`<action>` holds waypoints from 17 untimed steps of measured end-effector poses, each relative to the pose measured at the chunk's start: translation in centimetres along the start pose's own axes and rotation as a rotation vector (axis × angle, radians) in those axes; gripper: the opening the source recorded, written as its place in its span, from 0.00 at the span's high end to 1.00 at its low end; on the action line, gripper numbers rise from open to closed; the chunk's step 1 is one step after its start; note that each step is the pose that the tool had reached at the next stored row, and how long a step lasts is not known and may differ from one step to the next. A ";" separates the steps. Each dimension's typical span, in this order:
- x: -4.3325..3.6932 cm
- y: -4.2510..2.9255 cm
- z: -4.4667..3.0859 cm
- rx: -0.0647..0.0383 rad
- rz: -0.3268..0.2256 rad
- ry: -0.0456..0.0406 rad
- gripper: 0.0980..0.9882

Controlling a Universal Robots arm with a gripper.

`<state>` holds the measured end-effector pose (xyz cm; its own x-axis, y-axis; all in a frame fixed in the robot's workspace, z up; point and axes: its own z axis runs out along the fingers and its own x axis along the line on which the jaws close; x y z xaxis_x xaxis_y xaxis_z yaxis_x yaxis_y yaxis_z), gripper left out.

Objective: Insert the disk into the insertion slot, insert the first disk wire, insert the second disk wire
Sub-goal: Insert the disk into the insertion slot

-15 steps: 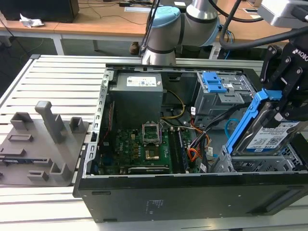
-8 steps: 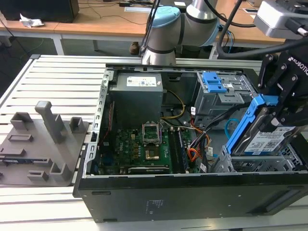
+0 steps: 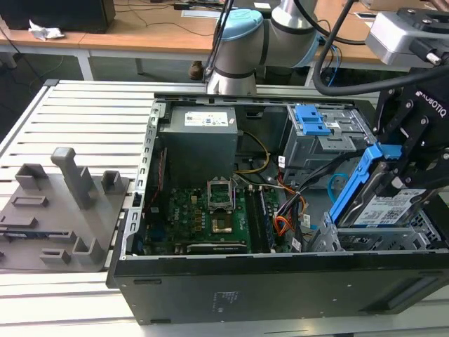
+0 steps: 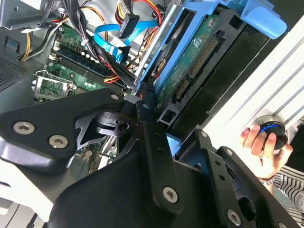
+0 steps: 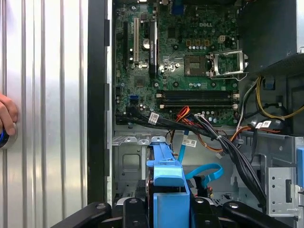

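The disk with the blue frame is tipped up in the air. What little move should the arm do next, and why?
Probably ease it down and flatter toward the slot. The fingers grip the disk by its blue frame, and in the exterior view it stands tilted above the grey metal slot, not yet inside.

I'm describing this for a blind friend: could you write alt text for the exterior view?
A black robot claw holds the disk, a silver drive in a blue frame, tilted over the insertion slot at the exterior view's right of an open computer case. The case sits on a slatted metal table, its green motherboard exposed.
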<state>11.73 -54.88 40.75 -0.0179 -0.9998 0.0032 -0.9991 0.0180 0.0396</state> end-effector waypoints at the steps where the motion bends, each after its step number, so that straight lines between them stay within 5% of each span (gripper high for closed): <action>1: 0.00 0.00 0.01 0.000 0.000 0.0000 0.70; 17: 0.00 -0.01 0.07 0.000 0.000 0.0000 0.62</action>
<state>11.74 -54.88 40.68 -0.0178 -0.9998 0.0032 -0.9991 0.0179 0.0396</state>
